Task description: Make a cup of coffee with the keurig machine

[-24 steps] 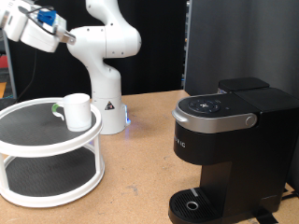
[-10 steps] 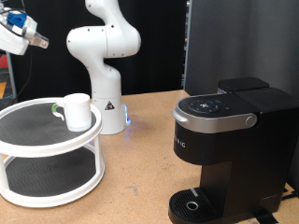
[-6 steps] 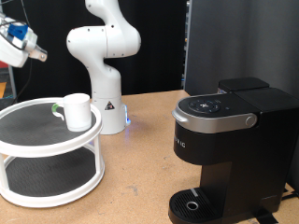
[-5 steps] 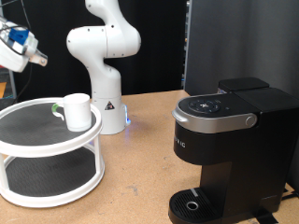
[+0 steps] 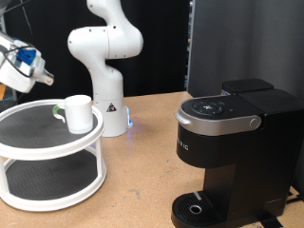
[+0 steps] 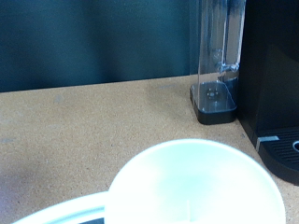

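One gripper (image 5: 45, 80) hovers above the cup (image 5: 78, 113), holding nothing visible

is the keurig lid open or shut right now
Shut. The keurig machine has its silver-rimmed lid lying flat on the body, with no gap showing.

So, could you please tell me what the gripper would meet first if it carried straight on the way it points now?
Most likely the cup on the white stand: it fills the wrist view's foreground, though depth is unclear. The gripper hangs at the exterior view's left, above it.
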`<state>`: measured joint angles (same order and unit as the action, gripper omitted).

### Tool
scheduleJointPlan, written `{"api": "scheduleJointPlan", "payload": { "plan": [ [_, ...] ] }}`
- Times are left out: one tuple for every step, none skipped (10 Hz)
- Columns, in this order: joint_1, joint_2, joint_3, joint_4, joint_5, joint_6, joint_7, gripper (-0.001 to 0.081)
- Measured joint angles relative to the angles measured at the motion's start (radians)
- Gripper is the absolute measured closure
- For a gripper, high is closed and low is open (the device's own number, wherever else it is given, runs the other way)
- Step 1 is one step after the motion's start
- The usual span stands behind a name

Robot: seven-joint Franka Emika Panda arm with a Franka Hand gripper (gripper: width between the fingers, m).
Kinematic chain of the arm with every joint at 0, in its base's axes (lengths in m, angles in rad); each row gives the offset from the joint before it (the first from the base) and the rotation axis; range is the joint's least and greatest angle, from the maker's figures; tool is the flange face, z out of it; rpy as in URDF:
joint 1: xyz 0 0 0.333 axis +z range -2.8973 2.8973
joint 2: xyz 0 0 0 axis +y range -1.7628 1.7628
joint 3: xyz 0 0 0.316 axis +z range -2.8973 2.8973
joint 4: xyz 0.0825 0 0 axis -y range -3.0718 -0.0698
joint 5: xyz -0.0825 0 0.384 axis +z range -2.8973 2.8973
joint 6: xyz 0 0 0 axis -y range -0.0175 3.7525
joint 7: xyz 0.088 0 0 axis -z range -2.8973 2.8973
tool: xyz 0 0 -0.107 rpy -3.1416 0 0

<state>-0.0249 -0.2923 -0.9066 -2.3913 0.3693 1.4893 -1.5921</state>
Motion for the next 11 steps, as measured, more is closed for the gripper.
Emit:
{"api": "scheduleJointPlan", "payload": {
  "plan": [
    [0.0, 0.007, 0.0, -0.018, 0.0, 0.024, -0.01, 0.0801],
    [0.0, 0.011, 0.0, -0.035, 0.0, 0.044, -0.017, 0.0801],
    [0.0, 0.011, 0.0, -0.052, 0.0, 0.068, -0.019, 0.0685],
    [0.0, 0.011, 0.0, -0.068, 0.002, 0.093, -0.019, 0.0685],
    [-0.001, 0.011, -0.001, -0.083, 0.014, 0.118, -0.019, 0.0548],
    [-0.002, 0.011, -0.005, -0.098, 0.029, 0.14, -0.02, 0.0548],
    [-0.002, 0.011, -0.013, -0.11, 0.049, 0.155, -0.032, 0.0365],
    [-0.002, 0.011, -0.026, -0.122, 0.076, 0.171, -0.057, 0.0228],
    [-0.003, 0.011, -0.04, -0.132, 0.092, 0.18, -0.081, 0.0228],
    [-0.005, 0.011, -0.053, -0.139, 0.1, 0.185, -0.103, 0.0063],
    [-0.006, 0.011, -0.063, -0.145, 0.103, 0.188, -0.119, 0.0018]
  ]
}}
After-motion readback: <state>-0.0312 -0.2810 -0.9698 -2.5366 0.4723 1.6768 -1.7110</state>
